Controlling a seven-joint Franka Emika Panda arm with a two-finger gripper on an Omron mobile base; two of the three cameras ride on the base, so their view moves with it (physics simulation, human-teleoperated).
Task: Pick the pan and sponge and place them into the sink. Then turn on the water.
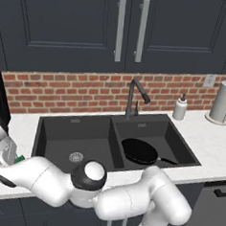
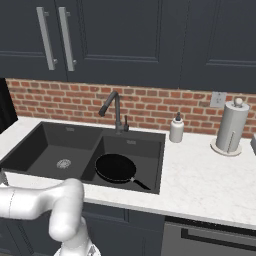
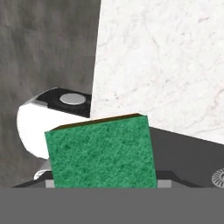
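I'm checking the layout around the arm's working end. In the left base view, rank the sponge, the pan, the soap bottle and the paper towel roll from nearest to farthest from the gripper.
1. The sponge, right at the gripper, far left counter edge.
2. The pan, in the sink's right basin.
3. The soap bottle, on the counter behind the sink's right corner.
4. The paper towel roll, far right.
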